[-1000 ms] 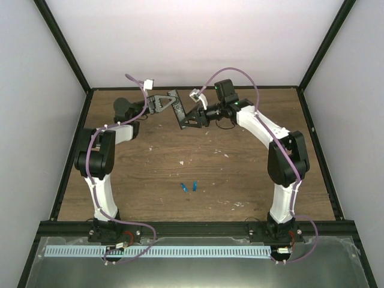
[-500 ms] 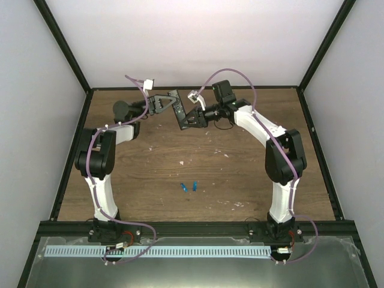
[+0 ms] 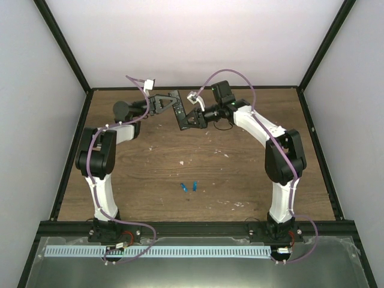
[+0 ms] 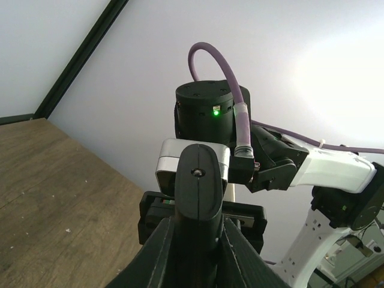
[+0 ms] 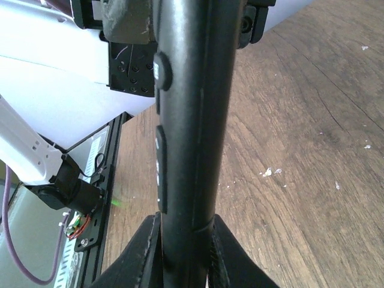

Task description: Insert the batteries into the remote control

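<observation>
The slim black remote control [image 3: 177, 108] is held in the air above the back of the table, between the two arms. My left gripper [image 3: 173, 102] is shut on its far end; in the left wrist view the remote control [image 4: 200, 192] stands gripped between the fingers [image 4: 157, 252]. My right gripper [image 3: 183, 121] is shut on its near end; in the right wrist view the remote control [image 5: 187, 114] runs up from the fingers [image 5: 141, 252], buttons on its left side. Two blue batteries [image 3: 184, 188] [image 3: 195, 186] lie side by side on the table, nearer the arm bases.
Pale specks of debris [image 3: 183, 162] [image 3: 226, 155] dot the wooden table [image 3: 240, 180]. A black frame [image 3: 72, 156] and white walls enclose it. Purple cables [image 3: 237, 75] arch over both wrists.
My right gripper's fingers have closed in on the remote's near end, and that wrist has shifted slightly left. The left gripper keeps its hold, and the batteries have not moved.
</observation>
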Robot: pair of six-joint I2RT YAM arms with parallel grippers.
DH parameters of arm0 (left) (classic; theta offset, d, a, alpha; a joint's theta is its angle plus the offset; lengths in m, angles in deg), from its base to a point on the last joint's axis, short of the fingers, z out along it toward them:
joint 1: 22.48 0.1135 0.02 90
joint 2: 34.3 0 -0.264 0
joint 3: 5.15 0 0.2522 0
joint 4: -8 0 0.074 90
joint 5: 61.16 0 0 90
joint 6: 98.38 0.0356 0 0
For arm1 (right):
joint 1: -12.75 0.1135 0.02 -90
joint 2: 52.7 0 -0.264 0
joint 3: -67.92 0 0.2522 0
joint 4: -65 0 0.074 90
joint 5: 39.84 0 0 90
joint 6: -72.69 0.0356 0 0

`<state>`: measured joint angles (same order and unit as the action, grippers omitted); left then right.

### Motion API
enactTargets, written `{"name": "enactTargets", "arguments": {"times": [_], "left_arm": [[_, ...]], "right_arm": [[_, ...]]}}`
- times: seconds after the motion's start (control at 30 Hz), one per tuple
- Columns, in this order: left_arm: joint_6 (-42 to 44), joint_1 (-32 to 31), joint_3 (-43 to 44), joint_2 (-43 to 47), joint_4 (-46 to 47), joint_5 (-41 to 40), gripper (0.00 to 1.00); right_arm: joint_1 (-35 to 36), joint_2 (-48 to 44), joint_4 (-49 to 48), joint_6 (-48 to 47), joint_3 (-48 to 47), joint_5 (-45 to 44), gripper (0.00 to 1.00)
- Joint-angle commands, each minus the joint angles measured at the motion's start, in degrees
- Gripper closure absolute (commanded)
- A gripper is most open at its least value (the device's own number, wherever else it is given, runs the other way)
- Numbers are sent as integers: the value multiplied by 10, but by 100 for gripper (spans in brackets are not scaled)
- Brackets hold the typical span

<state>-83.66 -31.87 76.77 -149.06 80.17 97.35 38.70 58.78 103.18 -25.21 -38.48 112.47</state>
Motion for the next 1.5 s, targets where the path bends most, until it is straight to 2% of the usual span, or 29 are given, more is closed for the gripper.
{"name": "enactTargets", "arguments": {"times": [0.0,0.2,0.33,0.47,0.57,0.67,0.7,0.8,0.9,0.93,1.0,1.13,1.2,1.3,1.47], "left_arm": [[-18,-13,12,-3,59,19,77],[-13,-12,14,-2,59,20,51],[-12,-12,14,-3,59,18,48],[-11,-5,10,-2,59,8,42],[-11,9,-2,1,59,-22,27],[-14,30,-27,8,52,-83,2],[-11,37,-36,10,44,-101,1],[41,48,-61,35,-73,-157,0],[134,47,-72,83,-254,-224,0],[168,47,-66,99,-341,-250,0],[228,46,-41,130,-476,-284,0],[291,36,32,152,-756,-379,0],[301,25,76,153,-847,-429,0],[265,11,113,145,-933,-479,0],[196,-8,124,144,-962,-486,0]], "right_arm": [[0,-1,-8,-2,-22,-22,88],[0,-4,-10,-2,-20,-34,90],[0,-4,-10,-2,-19,-41,98],[-1,-4,-8,0,-18,-56,99],[-1,-5,-4,1,-15,-94,99],[-1,-7,5,3,-9,-155,99],[-1,-9,9,1,-7,-175,99],[2,-18,13,-9,2,-243,99],[17,-31,21,-36,6,-343,99],[23,-33,21,-45,8,-377,99],[38,-41,14,-61,17,-450,99],[67,-53,-23,-88,36,-570,99],[85,-58,-45,-110,47,-627,99],[116,-61,-89,-159,70,-702,99],[145,-60,-158,-219,99,-792,99]]}}
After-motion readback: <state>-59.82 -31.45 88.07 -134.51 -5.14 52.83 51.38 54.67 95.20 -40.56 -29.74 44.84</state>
